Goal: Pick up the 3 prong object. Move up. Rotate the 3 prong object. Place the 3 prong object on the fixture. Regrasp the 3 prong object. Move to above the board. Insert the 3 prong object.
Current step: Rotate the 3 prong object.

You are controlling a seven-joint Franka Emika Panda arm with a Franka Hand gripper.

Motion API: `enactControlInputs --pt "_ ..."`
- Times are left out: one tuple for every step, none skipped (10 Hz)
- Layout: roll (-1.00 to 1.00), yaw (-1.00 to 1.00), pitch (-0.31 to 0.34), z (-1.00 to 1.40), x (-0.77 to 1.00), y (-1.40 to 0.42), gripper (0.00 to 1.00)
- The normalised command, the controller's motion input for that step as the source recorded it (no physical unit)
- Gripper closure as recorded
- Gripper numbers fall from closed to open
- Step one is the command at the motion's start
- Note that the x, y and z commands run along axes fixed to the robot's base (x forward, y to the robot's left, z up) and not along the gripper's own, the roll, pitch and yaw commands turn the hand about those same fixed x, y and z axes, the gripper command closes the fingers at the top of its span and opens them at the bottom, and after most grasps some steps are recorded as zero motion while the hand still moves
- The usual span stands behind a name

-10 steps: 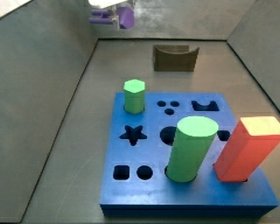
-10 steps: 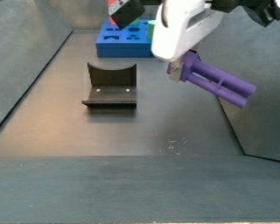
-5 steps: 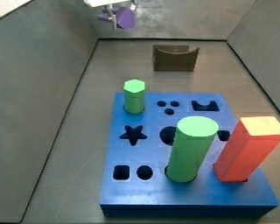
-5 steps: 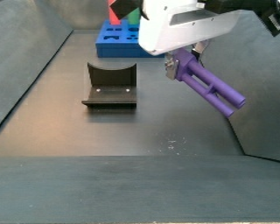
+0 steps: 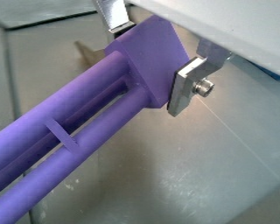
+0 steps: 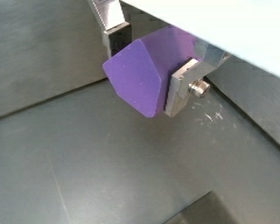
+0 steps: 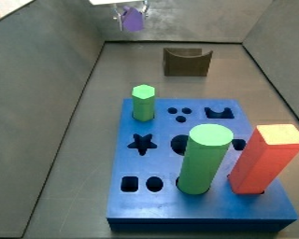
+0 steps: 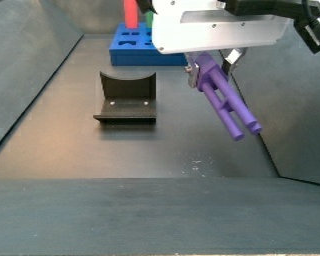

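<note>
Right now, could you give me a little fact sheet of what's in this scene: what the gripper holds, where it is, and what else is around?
gripper: shut on the 3 prong object, raised above the floor
3 prong object: purple, held roughly level, free end pointing sideways
fixture: dark notched block on the floor, nothing in it
board: blue, with shaped cutouts
on the board: green hexagonal peg, green cylinder, orange-red block

- The floor (image 8: 123, 160) is a flat, dark grey matte sheet, with a few pale specks (image 8: 196, 166) in a side view.
- Plain grey walls (image 7: 40, 93) slope up from it on all sides.
- The light is soft and even, leaving a dull sheen on the floor.
- The gripper (image 8: 203, 68) hangs above the floor, clamped on the 3 prong object (image 8: 226, 100).
</note>
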Motion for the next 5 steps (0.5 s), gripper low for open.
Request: enactControlInputs --pt "-0.01 -1.0 -0.013 0.0 0.01 0.02 1.0" --pt "-0.01 -0.73 -0.013 0.0 0.01 0.02 1.0" --pt "-0.01 -0.5 -0.013 0.0 0.01 0.02 1.0" --pt "-0.01 -0.34 -0.013 0.0 0.01 0.02 1.0" --pt "-0.01 -0.23 -0.013 0.0 0.01 0.02 1.0"
